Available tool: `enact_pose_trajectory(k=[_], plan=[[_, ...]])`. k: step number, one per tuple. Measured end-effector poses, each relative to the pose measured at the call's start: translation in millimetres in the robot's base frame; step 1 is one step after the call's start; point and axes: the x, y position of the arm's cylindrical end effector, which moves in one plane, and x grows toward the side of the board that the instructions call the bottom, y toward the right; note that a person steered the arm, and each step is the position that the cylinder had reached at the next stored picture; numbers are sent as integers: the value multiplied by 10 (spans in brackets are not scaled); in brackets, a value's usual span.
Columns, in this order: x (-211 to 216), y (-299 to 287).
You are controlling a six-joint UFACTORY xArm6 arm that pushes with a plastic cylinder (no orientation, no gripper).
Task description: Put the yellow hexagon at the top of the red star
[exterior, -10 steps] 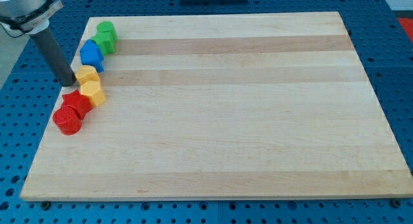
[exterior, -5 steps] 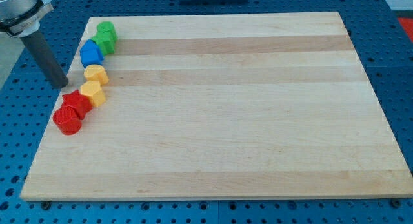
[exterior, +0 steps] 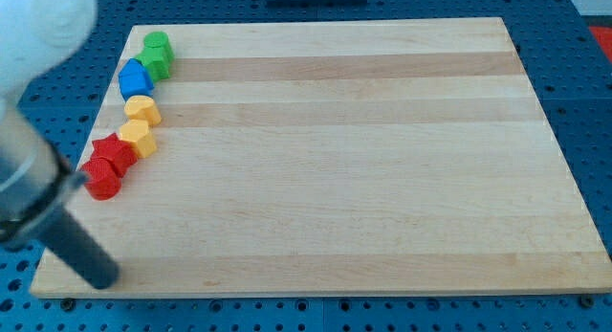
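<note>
The yellow hexagon (exterior: 140,138) lies near the board's left edge, touching the upper right side of the red star (exterior: 115,152). A second yellow block (exterior: 142,109) sits just above the hexagon. My tip (exterior: 103,277) is blurred by motion, near the board's bottom left corner, well below the red star and all the blocks and touching none of them.
A red cylinder (exterior: 99,177) touches the red star's lower left. A blue block (exterior: 136,79) and a green block (exterior: 156,53) continue the line toward the view's top. The wooden board (exterior: 344,169) lies on a blue perforated table.
My tip has swept from left of the yellow blocks down to the board's bottom left corner. The upper yellow block first shifted slightly right; the blocks have since stayed put.
</note>
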Motion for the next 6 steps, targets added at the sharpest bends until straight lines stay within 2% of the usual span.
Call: enact_pose_trajectory(k=[1,2,3,5,6], plan=[[-475,331],[-1117,336],[-1476,321],[-1721,-61],[-1669,-120]])
